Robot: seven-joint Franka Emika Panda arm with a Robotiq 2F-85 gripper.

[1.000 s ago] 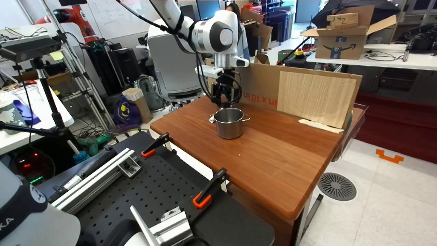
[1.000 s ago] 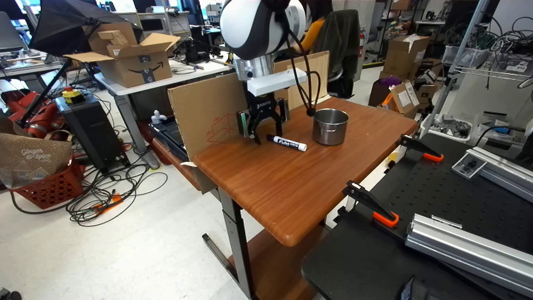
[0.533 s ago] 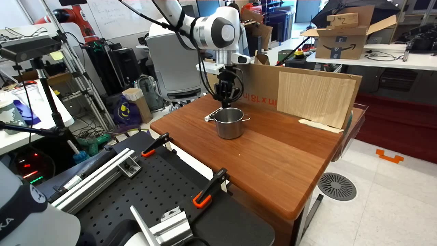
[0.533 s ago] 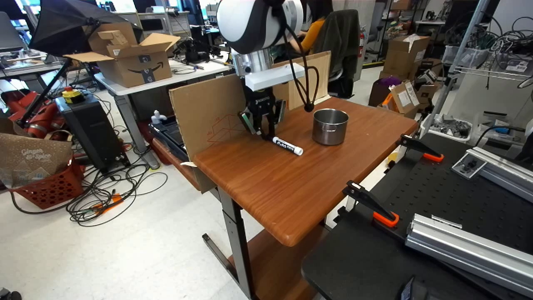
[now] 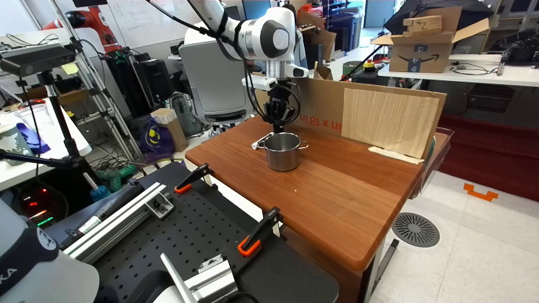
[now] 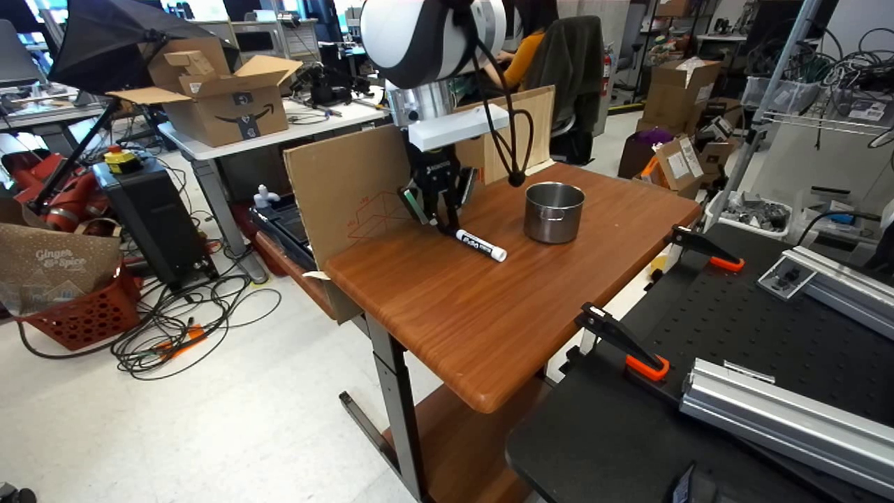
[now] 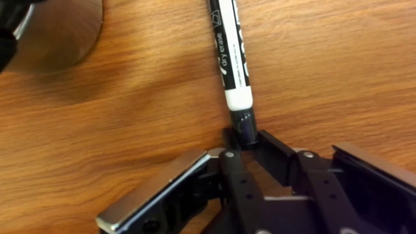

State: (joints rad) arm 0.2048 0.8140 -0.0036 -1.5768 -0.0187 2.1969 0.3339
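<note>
A dry erase marker [image 7: 237,65] with a white-and-black body and a black cap lies on the brown wooden table [image 6: 433,300]. In the wrist view my gripper [image 7: 246,139] is shut on the cap end, a black finger pad [image 7: 271,146] on the right side and the other, partly hidden, on the left. The marker [image 6: 482,246] points away from the fingers, low at the tabletop; whether it touches the wood I cannot tell. A steel pot [image 6: 554,216] stands upright beside it, apart from the gripper. In an exterior view the pot [image 5: 283,158] hides part of the marker.
A cardboard panel [image 6: 349,188] stands along the table's far edge, close behind the gripper. Black and orange clamps [image 5: 252,240] sit at the edge of a black perforated board [image 5: 189,235] beside the table. Cables hang loosely from the arm.
My open jaws have shut around the cap. The marker has turned a little, its white end swinging away from the pot. Over the last half second almost nothing moves.
</note>
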